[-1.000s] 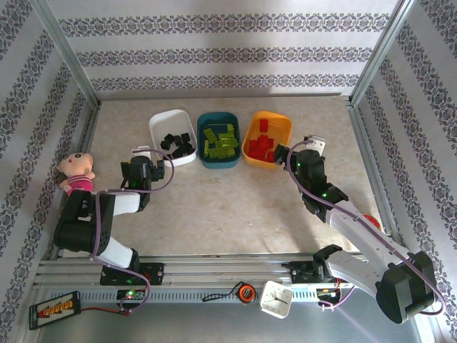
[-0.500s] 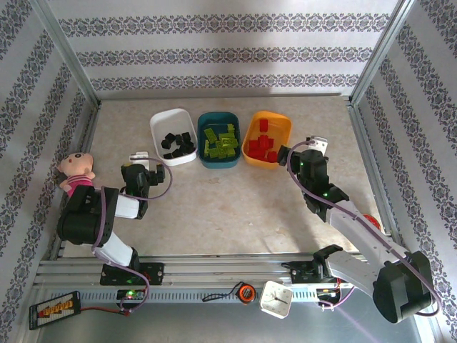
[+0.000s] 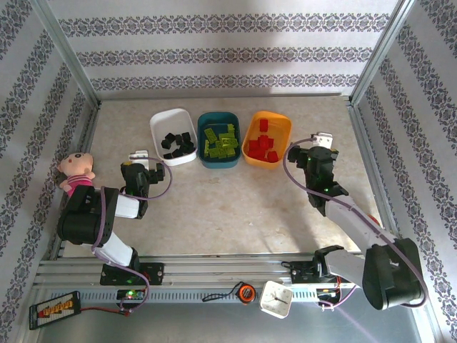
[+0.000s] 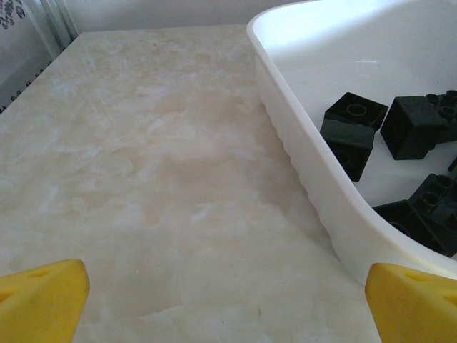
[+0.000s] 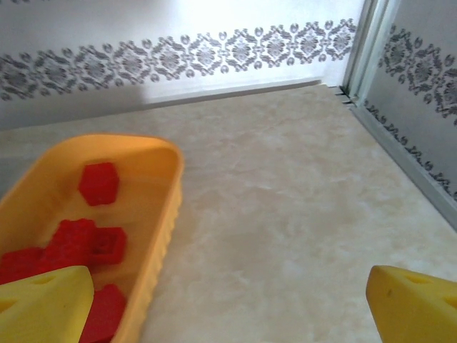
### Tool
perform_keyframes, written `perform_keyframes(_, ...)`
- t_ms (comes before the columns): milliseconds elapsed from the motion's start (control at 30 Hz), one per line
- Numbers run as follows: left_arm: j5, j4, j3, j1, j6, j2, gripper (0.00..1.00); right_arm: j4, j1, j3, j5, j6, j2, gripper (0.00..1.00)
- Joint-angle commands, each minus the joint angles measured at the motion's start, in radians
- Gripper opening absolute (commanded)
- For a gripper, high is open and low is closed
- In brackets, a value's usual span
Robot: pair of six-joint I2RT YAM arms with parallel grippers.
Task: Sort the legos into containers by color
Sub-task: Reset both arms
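Tubs in a row toward 12 o'clock on the table [image 3: 235, 207]: black bricks [image 3: 178, 143] in white tub [image 3: 170, 113] at 11, green bricks [image 3: 220, 141] in teal tub [image 3: 218, 115] at 12, red bricks [image 3: 262, 146] in orange tub [image 3: 275, 116] at 1. L claw [image 3: 141, 158] [image 4: 228, 304] has its fingers wide apart w/ nothing between, at approx 7 o'clock of the white tub. R claw [image 3: 319, 145] [image 5: 228, 304] is likewise spread and empty, at 3 o'clock of the orange tub. Doll [image 3: 75, 171] at the 9 o'clock edge.
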Motion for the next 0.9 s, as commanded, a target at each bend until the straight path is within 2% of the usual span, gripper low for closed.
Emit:
perform_keyframes(0, 0.004, 0.046, 0.016, 0.016, -0.004, 0.003, 0.99, 0.128, -0.038, 0.004, -0.034, -0.116, 0.061, 0.98)
perform_keyframes(67, 0.004, 0.047, 0.016, 0.016, -0.004, 0.003, 0.99, 0.215, -0.053, -0.018, -0.067, -0.157, 0.125, 0.98)
perform_keyframes(167, 0.005, 0.046, 0.016, 0.016, -0.004, 0.004, 0.99, 0.23, -0.065, -0.015, -0.071, -0.204, 0.206, 0.98)
perform_keyframes(267, 0.006, 0.046, 0.016, 0.016, -0.004, 0.003, 0.99, 0.262, -0.099, -0.034, -0.105, -0.183, 0.252, 0.98)
perform_keyframes(433, 0.007, 0.046, 0.016, 0.015, -0.005, 0.003, 0.99, 0.507, -0.14, -0.119, -0.165, -0.15, 0.354, 0.98)
perform_keyframes(500, 0.007, 0.046, 0.017, 0.016, -0.005, 0.003, 0.99, 0.433, -0.158, -0.099, -0.229, -0.149, 0.339, 0.98)
perform_keyframes(600, 0.008, 0.046, 0.016, 0.016, -0.005, 0.003, 0.99, 0.472, -0.182, -0.125, -0.333, -0.155, 0.343, 0.98)
perform_keyframes(633, 0.008, 0.046, 0.016, 0.016, -0.004, 0.003, 0.99, 0.543, -0.19, -0.159, -0.351, -0.155, 0.365, 0.98)
perform_keyframes(667, 0.007, 0.046, 0.016, 0.016, -0.004, 0.003, 0.99, 0.712, -0.191, -0.204, -0.338, -0.144, 0.408, 0.98)
perform_keyframes(700, 0.007, 0.046, 0.016, 0.016, -0.004, 0.004, 0.99, 0.72, -0.191, -0.206, -0.329, -0.14, 0.407, 0.98)
perform_keyframes(733, 0.008, 0.046, 0.016, 0.016, -0.005, 0.004, 0.99, 0.618, -0.191, -0.179, -0.322, -0.141, 0.378, 0.98)
perform_keyframes(767, 0.007, 0.047, 0.016, 0.015, -0.004, 0.003, 0.99, 0.595, -0.191, -0.174, -0.321, -0.143, 0.375, 0.98)
perform_keyframes(833, 0.008, 0.046, 0.016, 0.016, -0.004, 0.003, 0.99, 0.672, -0.191, -0.19, -0.312, -0.142, 0.399, 0.98)
perform_keyframes(867, 0.008, 0.046, 0.016, 0.016, -0.004, 0.004, 0.99, 0.653, -0.188, -0.188, -0.305, -0.141, 0.392, 0.98)
